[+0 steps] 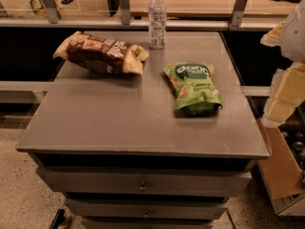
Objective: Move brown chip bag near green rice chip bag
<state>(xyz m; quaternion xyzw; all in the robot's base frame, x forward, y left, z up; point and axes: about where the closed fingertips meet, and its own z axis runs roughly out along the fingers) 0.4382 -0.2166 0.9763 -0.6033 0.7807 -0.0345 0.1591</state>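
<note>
The brown chip bag [101, 53] lies on its side at the back left of the grey table top [119, 118], dark brown in the middle with tan ends. The green rice chip bag [194, 87] lies flat right of the table's centre, with its dark green logo toward the back. The two bags are well apart. My gripper [282, 95] shows as pale, blurred parts at the right edge of the camera view, off the table's right side and above it. It is to the right of the green bag and touches neither bag.
A clear plastic water bottle [157, 19] stands upright at the back of the table, between the two bags. A metal rail with posts [124, 6] runs behind the table. Drawers [143, 185] are below the front edge. A cardboard box [281, 171] stands on the floor at right.
</note>
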